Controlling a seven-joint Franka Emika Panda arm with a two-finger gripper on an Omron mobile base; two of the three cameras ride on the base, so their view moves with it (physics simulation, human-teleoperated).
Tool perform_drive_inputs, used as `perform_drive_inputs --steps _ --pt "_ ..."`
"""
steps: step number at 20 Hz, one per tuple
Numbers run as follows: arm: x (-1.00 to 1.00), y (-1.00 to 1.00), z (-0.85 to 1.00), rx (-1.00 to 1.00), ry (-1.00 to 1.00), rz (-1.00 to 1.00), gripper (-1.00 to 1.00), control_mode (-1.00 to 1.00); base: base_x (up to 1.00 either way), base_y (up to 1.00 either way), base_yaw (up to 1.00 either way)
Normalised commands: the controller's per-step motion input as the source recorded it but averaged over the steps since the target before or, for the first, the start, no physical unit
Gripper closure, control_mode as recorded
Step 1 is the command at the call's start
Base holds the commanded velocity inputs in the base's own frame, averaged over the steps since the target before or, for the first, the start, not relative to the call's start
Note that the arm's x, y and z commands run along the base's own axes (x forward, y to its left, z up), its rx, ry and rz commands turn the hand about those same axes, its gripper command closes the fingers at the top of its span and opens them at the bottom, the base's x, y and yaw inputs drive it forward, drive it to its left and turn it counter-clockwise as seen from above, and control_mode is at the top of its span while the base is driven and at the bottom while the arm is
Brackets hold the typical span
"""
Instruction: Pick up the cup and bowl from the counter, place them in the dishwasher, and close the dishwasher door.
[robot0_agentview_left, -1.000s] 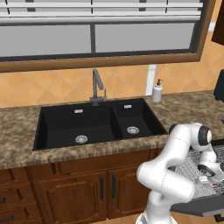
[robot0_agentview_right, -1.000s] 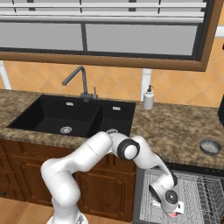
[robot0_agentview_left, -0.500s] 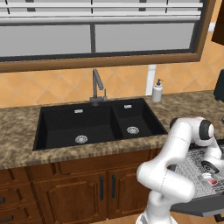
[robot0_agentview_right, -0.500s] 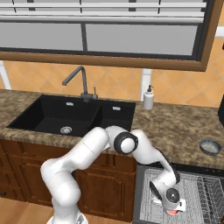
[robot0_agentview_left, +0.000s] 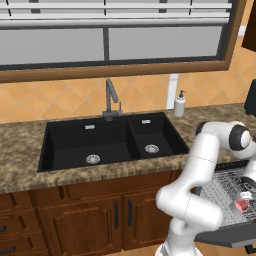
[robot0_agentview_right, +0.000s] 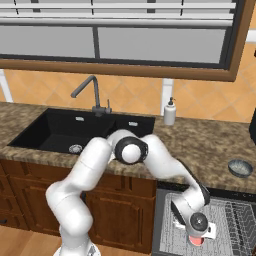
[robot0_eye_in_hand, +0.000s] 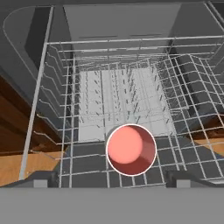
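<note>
While our arm reaches to the lower right of the right base view, our hand (robot0_agentview_right: 199, 231) hangs over the dishwasher (robot0_agentview_right: 235, 220) rack with its fingers spread wide, released and grasping nothing. Just beneath it, in the hand view, the cup (robot0_eye_in_hand: 131, 149) stands upright on the wire rack at lower centre, white-rimmed with a red inside, apart from both fingertips (robot0_eye_in_hand: 37, 178). At centre right of the right base view, the bowl (robot0_agentview_right: 240, 167) sits on the speckled bench (robot0_agentview_right: 210, 145). A soap bottle (robot0_agentview_right: 170, 111) stands to the right of the black sink (robot0_agentview_right: 75, 132).
</note>
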Motion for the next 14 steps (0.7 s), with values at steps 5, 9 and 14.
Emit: perform_drive_inputs --steps 5,9,14 --pt "-0.27 -0.01 1.0 0.0 0.0 0.0 -1.0 -1.0 0.0 0.0 0.0" --pt "-0.2 -0.03 1.0 0.0 0.0 0.0 -1.0 -1.0 0.0 0.0 0.0" --pt "-0.04 -0.01 1.0 0.0 0.02 0.0 -1.0 -1.0 0.0 0.0 0.0"
